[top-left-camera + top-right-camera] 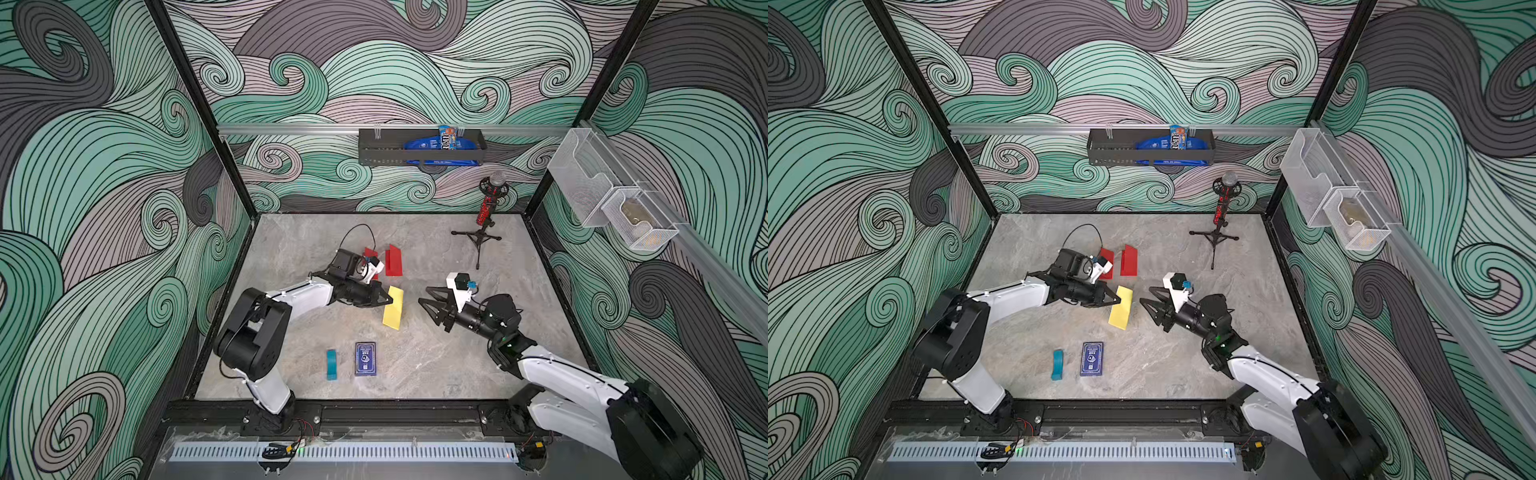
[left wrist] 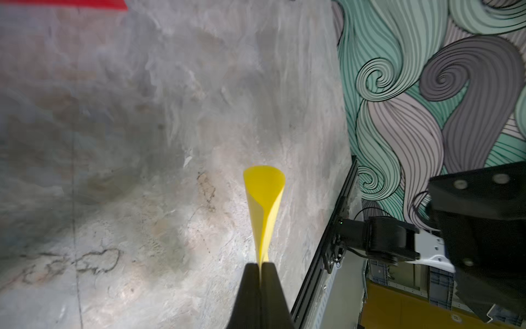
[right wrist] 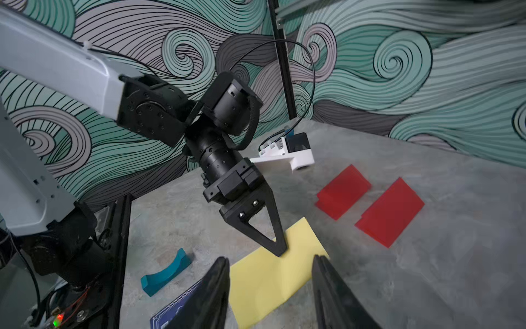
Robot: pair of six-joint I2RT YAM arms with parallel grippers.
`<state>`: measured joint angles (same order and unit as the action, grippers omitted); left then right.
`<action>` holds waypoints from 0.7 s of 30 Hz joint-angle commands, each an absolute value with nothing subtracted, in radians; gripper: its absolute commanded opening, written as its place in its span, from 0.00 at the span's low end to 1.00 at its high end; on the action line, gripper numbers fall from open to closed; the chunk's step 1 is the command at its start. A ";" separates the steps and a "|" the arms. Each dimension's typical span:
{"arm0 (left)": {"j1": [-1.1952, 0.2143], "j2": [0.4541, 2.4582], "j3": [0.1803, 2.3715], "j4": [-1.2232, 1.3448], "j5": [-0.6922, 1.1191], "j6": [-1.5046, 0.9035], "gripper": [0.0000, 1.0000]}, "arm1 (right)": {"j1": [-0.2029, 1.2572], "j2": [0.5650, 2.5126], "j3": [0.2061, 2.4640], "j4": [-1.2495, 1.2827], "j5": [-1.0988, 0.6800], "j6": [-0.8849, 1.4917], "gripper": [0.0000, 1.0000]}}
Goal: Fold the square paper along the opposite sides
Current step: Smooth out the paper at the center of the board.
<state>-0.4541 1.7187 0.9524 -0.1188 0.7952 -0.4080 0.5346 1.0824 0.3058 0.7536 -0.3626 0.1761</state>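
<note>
The square paper [image 1: 394,309] [image 1: 1121,309] is yellow and bent over on itself into a narrow rectangle near the middle of the table. My left gripper [image 1: 390,300] [image 1: 1118,300] is shut on its two meeting edges. In the left wrist view the paper [image 2: 264,193] runs out from the closed gripper [image 2: 260,265] as an open, uncreased loop. My right gripper [image 1: 424,294] [image 1: 1145,294] stands open a short way to the right of the paper, touching nothing. From the right wrist, the paper [image 3: 273,273] lies beyond that open gripper [image 3: 270,260].
Two folded red papers [image 1: 393,261] [image 3: 390,212] lie just behind the left gripper. A teal curved block [image 1: 331,364] and a blue card box [image 1: 365,358] sit nearer the front. A microphone on a tripod [image 1: 484,216] stands at the back right.
</note>
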 commanded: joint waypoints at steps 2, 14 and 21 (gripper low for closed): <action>-0.468 1.790 0.951 -0.082 0.799 -0.387 0.00 | 0.579 1.160 0.285 0.776 -0.258 0.026 0.37; -0.455 1.947 0.946 -0.101 0.738 -0.331 0.00 | 0.708 1.572 0.400 0.876 -0.276 -0.041 0.17; -0.454 1.990 0.955 -0.107 0.727 -0.337 0.00 | 0.740 1.700 0.453 0.865 -0.301 -0.058 0.04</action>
<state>-0.4595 1.9404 0.9539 -0.0731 0.7986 -0.3588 0.7200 1.6653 0.4343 0.8436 -0.2783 -0.0422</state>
